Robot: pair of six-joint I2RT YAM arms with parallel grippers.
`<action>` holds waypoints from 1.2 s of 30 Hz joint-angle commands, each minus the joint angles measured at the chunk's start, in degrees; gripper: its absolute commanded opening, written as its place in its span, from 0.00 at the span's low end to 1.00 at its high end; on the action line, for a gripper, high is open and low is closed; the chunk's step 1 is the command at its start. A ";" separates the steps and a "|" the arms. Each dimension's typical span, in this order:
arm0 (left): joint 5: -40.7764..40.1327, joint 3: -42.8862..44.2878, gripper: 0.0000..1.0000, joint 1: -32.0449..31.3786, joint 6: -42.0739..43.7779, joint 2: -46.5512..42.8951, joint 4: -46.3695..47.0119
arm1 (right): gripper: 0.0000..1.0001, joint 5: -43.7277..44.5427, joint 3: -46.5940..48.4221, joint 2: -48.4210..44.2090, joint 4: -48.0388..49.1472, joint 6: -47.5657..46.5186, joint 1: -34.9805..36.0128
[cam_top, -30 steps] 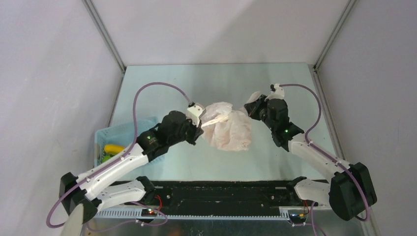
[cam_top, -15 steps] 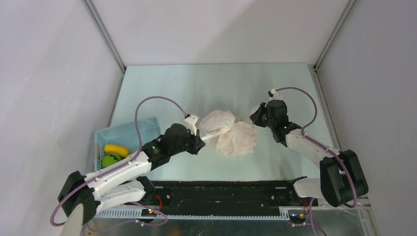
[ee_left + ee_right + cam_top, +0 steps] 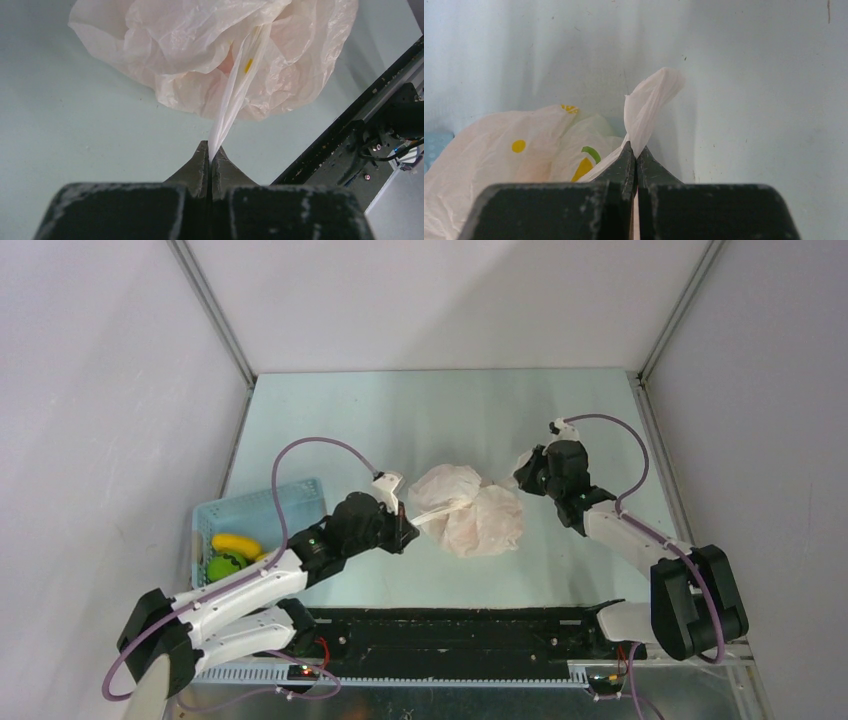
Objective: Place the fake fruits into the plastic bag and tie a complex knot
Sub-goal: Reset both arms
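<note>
Presently, the left gripper [image 3: 210, 150] is fully closed, its jaws pressed together on a thin white handle strip [image 3: 235, 95] caught at their very tips. The strip runs taut from the tips up into the plastic bag [image 3: 200, 50], which lies crumpled on the table [image 3: 420, 410] just ahead of the gripper.

The right gripper [image 3: 635, 150] is likewise closed tight, pinching a second handle tail [image 3: 650, 102]. The free end of this tail stands up twisted above the tips, with the bag bulging to the left of it in the right wrist view.

From above, the bag sits between the two grippers near the middle of the table, one gripper at each side of it. A faint peach tint shows through the plastic. Individual fruits inside cannot be made out. Whether the two handles are crossed or tied at the neck cannot be told.

A light blue basket [image 3: 262, 508] stands at the left edge of the table, well apart from the bag, beside the left arm. It holds a long yellow fruit [image 3: 236, 543] and a green item [image 3: 224, 567]. A black rail [image 3: 450, 628] runs along the near edge, behind both grippers.
</note>
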 commanded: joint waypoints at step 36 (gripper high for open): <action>0.02 14.00 0.99 20.19 2.19 -6.09 -12.33 | 0.84 -8.56 11.93 -11.88 -16.40 -8.81 -3.84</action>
